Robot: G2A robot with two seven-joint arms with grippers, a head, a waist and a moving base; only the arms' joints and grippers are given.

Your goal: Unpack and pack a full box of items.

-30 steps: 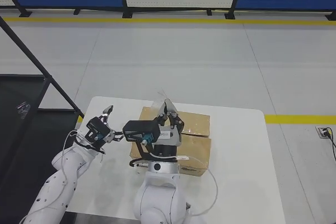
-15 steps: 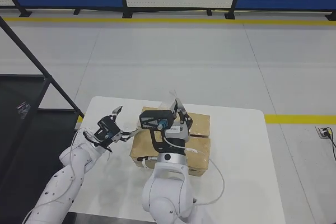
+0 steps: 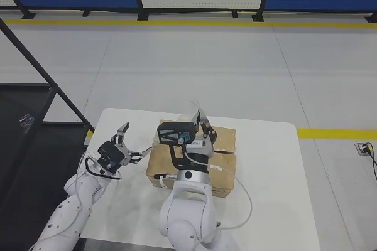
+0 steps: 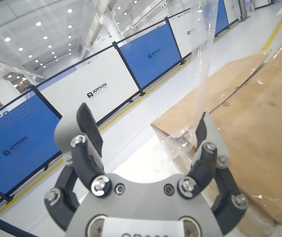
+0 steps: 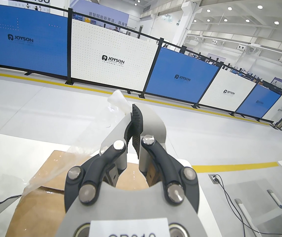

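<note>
Seal removal from the box (image 3: 221,160), which sits at mid-bench (image 3: 270,194). Right hand (image 5: 136,114), clenched on a clear strip (image 4: 202,75) that is probably sealing tape, has shifted over the last second toward the box's far side. The strip now stretches up from the corner nearest the left hand (image 4: 145,122). That hand, released and spread wide, advanced to the corner and then eased back, and the strip runs just beside one finger. The flaps lie closed, so unpacking itself appears not yet begun.
</note>
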